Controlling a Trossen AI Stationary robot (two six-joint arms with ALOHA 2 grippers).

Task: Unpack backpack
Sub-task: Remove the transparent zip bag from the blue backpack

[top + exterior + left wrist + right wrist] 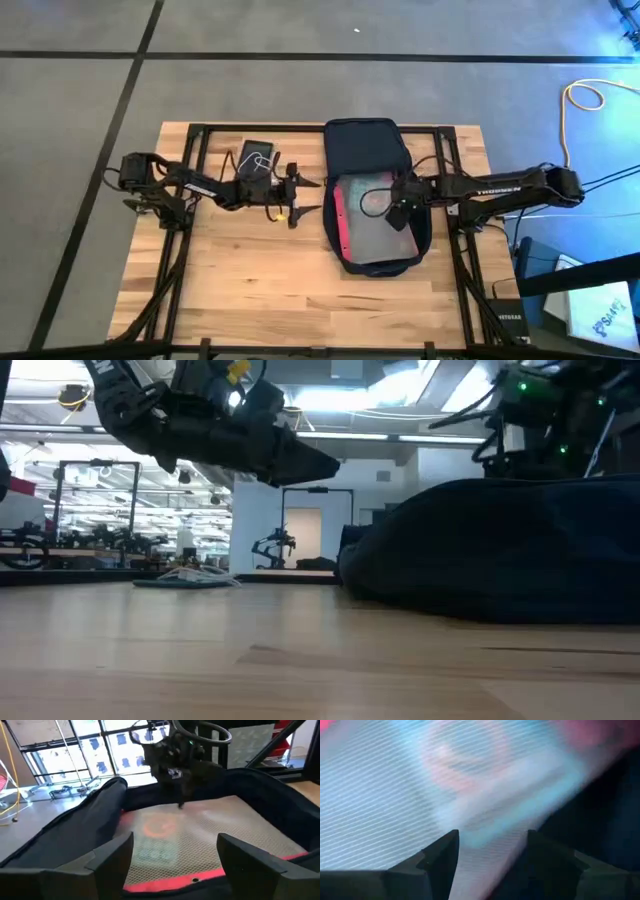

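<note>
The dark navy backpack (pixel 365 145) lies flat on the wooden table, opened, its walls (pixel 75 830) standing up around a clear mesh pouch with a red edge (pixel 375 235) that lies inside it. My right gripper (pixel 396 214) reaches down into the backpack over the pouch (pixel 420 780), open, with the pouch's surface between its fingers. My left gripper (pixel 316 197) hovers open above the table just left of the backpack (pixel 500 550), its fingers (pixel 115 852) pointing toward the pouch's red edge (pixel 170 880) and holding nothing. My right gripper stands open over the pouch's mesh face (pixel 181 807), coming from above and slanting in from the table's right. I cannot tell whether its fingertips touch the pouch.
A flat black item with a white cord (pixel 258 158) lies on the table beyond my left gripper, seen low in the distance as a flat thing (pixel 190 581). Bare wooden tabletop (pixel 240 280) spreads along the near side.
</note>
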